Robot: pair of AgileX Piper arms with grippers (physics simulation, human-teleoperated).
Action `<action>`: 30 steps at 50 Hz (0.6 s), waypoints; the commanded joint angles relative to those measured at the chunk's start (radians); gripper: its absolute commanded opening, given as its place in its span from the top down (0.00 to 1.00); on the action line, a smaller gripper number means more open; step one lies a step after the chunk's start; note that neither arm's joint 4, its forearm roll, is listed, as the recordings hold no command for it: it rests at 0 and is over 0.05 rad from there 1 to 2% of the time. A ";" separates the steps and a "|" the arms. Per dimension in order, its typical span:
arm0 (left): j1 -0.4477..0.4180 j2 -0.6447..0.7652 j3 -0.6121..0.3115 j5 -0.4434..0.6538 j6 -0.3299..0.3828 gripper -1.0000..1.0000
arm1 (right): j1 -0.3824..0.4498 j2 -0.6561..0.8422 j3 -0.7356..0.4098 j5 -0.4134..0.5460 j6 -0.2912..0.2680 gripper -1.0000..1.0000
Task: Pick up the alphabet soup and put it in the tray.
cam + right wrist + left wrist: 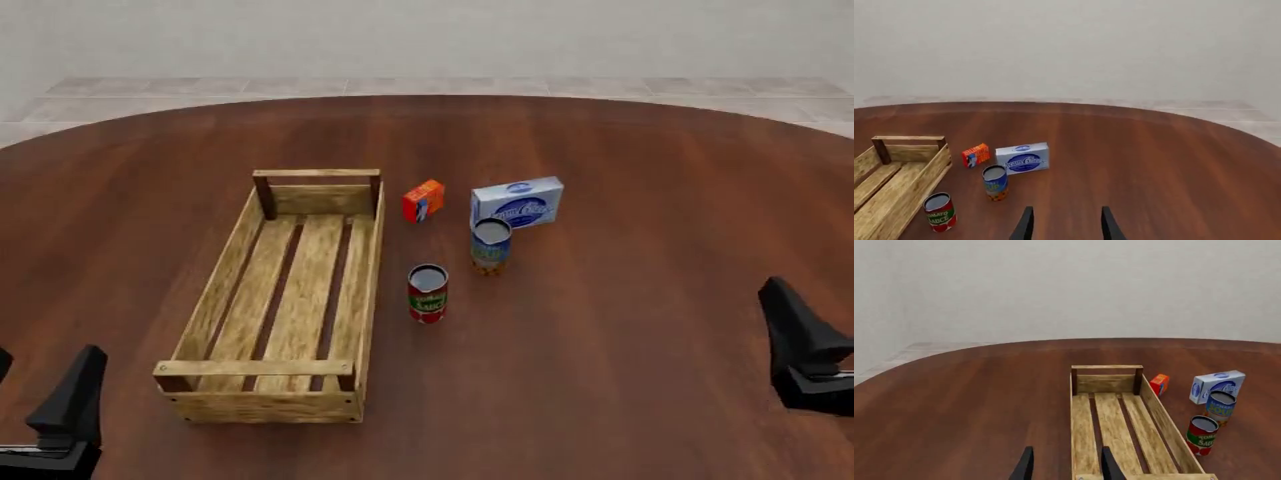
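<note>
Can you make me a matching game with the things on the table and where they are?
Things:
1. alphabet soup
2. red-and-green can
3. small orange box
4. blue-and-white box

Places:
A. closest to the far right corner of the tray
B. standing just in front of the blue-and-white box
C. farthest right of the four
D. beside the tray's right wall, about halfway along it

Pairs: 1-B, 2-D, 3-A, 4-C

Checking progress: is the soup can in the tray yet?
No, the soup can stands on the table right of the tray, in front of a white box.
</note>
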 commanded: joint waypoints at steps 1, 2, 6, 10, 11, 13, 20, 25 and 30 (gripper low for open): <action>0.000 0.000 0.000 0.000 0.000 0.00 | 0.033 0.254 -0.300 0.082 0.002 0.00; 0.000 0.000 0.000 0.000 0.000 0.00 | 0.036 0.255 -0.329 0.096 0.001 0.00; 0.000 0.000 0.000 0.000 0.000 0.00 | 0.058 0.376 -0.476 0.152 0.029 0.00; 0.000 0.000 0.000 0.000 0.000 0.00 | 0.081 0.508 -0.619 0.213 -0.030 0.00; 0.000 0.000 0.000 0.000 0.000 0.00 | 0.082 0.531 -0.648 0.224 -0.061 0.00; 0.000 0.000 0.000 0.000 0.000 0.00 | 0.096 0.558 -0.682 0.230 -0.112 0.00; 0.000 0.000 0.000 0.000 0.000 0.00 | 0.200 0.735 -0.891 0.314 -0.126 0.00; 0.000 0.000 0.000 0.000 0.000 0.00 | 0.243 0.870 -1.009 0.364 -0.125 0.00; 0.000 0.000 0.000 0.000 0.000 0.00 | 0.266 0.967 -1.106 0.409 -0.103 0.00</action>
